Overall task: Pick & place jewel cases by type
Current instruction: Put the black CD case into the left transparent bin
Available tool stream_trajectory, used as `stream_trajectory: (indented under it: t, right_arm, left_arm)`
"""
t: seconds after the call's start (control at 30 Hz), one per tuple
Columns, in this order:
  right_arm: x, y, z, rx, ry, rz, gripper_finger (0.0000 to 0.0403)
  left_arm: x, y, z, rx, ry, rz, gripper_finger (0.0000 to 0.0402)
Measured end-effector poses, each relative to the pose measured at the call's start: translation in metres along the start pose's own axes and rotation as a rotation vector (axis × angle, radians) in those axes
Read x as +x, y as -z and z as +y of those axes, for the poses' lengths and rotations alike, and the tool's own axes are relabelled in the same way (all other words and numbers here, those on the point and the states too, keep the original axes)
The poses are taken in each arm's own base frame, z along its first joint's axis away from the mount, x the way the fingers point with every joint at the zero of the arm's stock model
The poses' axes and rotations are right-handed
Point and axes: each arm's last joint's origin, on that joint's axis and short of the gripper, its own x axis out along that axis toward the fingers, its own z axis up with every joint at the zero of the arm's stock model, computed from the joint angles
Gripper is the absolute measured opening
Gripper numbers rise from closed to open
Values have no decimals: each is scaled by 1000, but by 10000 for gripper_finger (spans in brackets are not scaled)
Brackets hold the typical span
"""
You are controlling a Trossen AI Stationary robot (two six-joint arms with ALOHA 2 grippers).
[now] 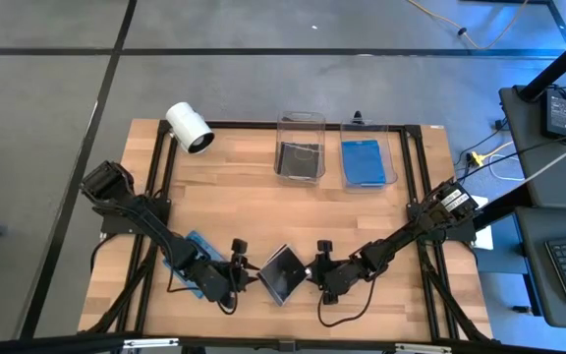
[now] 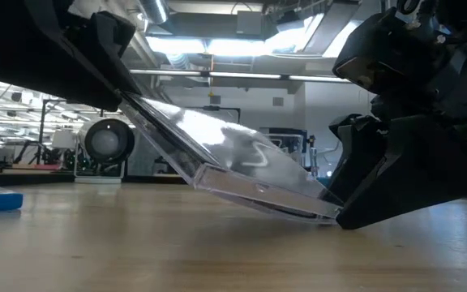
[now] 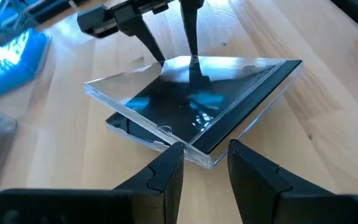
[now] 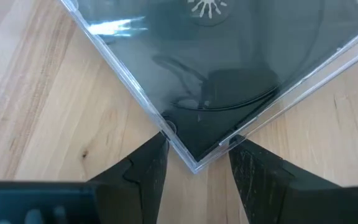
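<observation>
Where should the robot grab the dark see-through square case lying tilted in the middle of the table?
Probably by a corner edge. The dark grey clear-lidded square plastic jewel case is thin and flat, tilted with one side raised. The right gripper straddles its low corner, the left gripper the opposite one; either's open fingers could pinch its thickness.

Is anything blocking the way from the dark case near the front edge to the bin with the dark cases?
Nothing visible does. Bare table lies between the dark case and that bin.
</observation>
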Motion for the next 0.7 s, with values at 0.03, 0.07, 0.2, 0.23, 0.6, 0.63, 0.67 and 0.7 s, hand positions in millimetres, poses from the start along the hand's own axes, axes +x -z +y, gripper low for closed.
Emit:
stream_trajectory:
  t: [0.03, 0.07, 0.2, 0.23, 0.6, 0.63, 0.67, 0.7]
  right_arm:
    - [0, 0, 0, 0, 0, 0, 173]
    - [0, 0, 0, 0, 0, 0, 173]
    - [0, 0, 0, -3, -1, -2, 172]
    - [0, 0, 0, -4, -1, -3, 172]
    - [0, -1, 0, -27, -2, -16, 172]
    - [0, -1, 0, -29, -1, -17, 172]
    - [0, -1, 0, -32, -1, -18, 172]
    - [0, -1, 0, -34, 0, -18, 172]
  left_arm:
    - [0, 0, 0, -17, 2, 1, 116]
    - [0, 1, 0, -34, 7, 4, 116]
    - [1, 1, -1, -118, 35, 11, 116]
    - [1, 1, -1, -143, 37, 13, 116]
    - [1, -2, -1, -311, 58, -13, 116]
    - [1, -4, -1, -331, 62, -30, 116]
    - [1, -6, -1, -353, 65, -51, 116]
    - [0, -9, -1, -378, 71, -77, 116]
